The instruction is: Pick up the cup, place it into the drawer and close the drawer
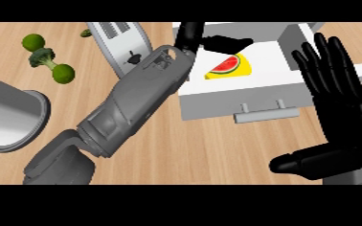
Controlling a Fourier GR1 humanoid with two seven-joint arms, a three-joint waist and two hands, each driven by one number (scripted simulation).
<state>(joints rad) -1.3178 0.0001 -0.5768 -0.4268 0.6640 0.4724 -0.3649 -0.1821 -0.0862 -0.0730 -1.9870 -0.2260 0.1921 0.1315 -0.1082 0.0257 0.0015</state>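
- Right hand [333,115] rests upright at the right edge, fingers straight, released.
- Left hand [225,42] hovers over the open drawer [233,100], fingers released, just beside the yellow cup [230,68].

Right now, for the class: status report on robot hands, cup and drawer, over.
Left robot hand open over the drawer. Right robot hand open, resting at right. Cup lies inside the open drawer. Left forearm crosses the drawer's left edge.

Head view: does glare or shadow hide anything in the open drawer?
Head view: the light is even, with no glare on the white drawer and no dark shadow inside it. Head view: the left hand and its forearm, not the lighting, cover the drawer's left part. The yellow watermelon-print item shows plainly. Head view: the metal pot carries a pale sheen.
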